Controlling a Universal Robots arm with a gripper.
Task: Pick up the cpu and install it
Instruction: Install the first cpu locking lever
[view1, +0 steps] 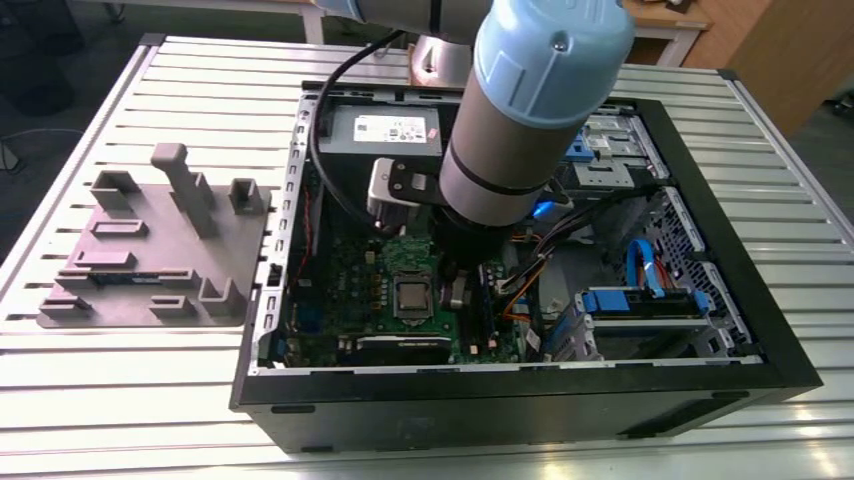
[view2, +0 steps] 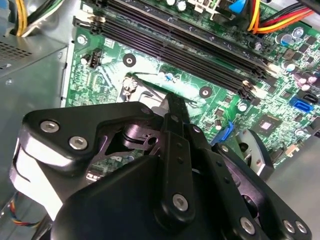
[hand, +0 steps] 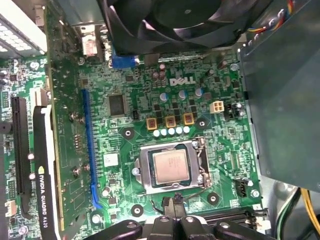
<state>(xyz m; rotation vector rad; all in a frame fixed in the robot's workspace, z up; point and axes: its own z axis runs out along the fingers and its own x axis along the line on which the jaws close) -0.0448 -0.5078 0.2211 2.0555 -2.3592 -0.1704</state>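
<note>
Your surface (view1: 120, 400) is a ribbed pale metal top, with wooden furniture behind it.

Item, at the exterior view's left: a grey moulded holder (view1: 147, 255) with upright posts and shallow slots, evidently shaped to keep loose parts at fixed spots for pickup; a narrow green stick (view1: 134, 277) lies in one slot.

Item, centre: an open black computer case (view1: 534, 395) lying on its side, so that the motherboard (view1: 347, 290) faces up and you can reach it from above. A grey metal box with a white label (view1: 380, 130) sits at the far end.

Item, on the board: the cpu (hand: 170, 167), silver top up, lying flat and square inside the socket frame (hand: 145, 172). It appears already seated. Whether the frame is latched over it, you cannot tell.

Item, over the board: the arm (view1: 534, 110) reaches down into the case, just beside the socket toward the exterior view's right. The tool (hand: 176, 206) hangs close above the board, its fingertips pressed together with nothing between them. It sits near the socket's edge, apart from the chip.

Item, at the exterior view's right: drive bays with blue brackets (view1: 641, 300) and bundled cables (view1: 527, 290).
</note>
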